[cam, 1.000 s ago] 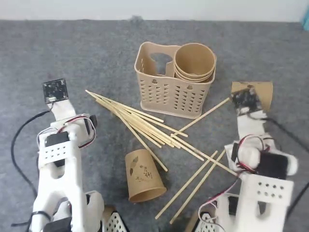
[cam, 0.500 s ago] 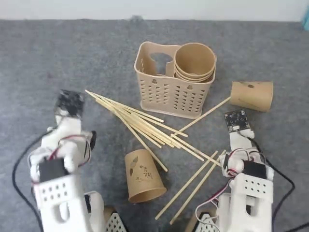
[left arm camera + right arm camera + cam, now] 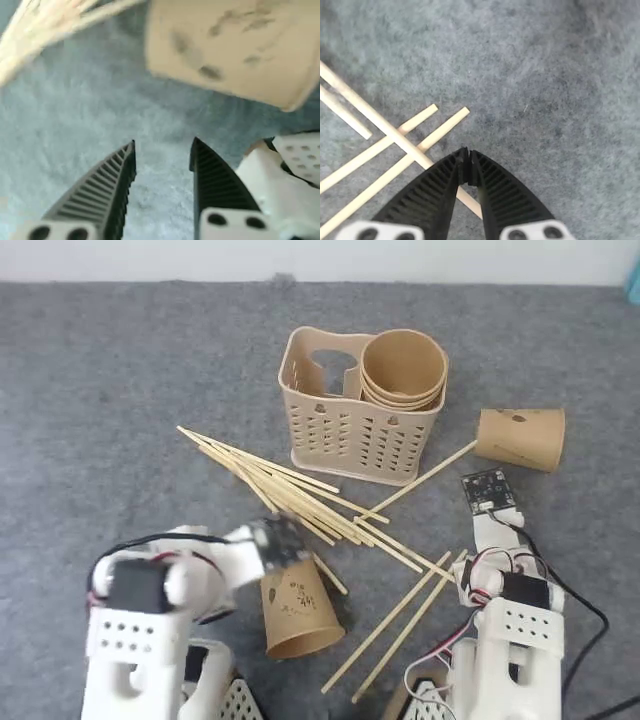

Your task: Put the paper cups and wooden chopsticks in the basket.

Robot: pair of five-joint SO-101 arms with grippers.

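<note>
Left claw (image 3: 163,142): fingers a narrow gap apart, nothing between them. It sits over the grey tabletop (image 3: 120,360), near a paper cup (image 3: 235,45) lying on its side.

Right claw (image 3: 468,151): fingers closed tip to tip, holding nothing, above crossed loose chopsticks (image 3: 395,134). Contact cannot be determined.

High view: the left arm's wrist meets the paper cup at lower centre. A second cup (image 3: 520,437) lies on its side at right. A chopstick bundle (image 3: 290,495) fans across the centre. The basket (image 3: 350,430) at upper centre holds stacked cups (image 3: 404,365) in its right compartment.
</note>
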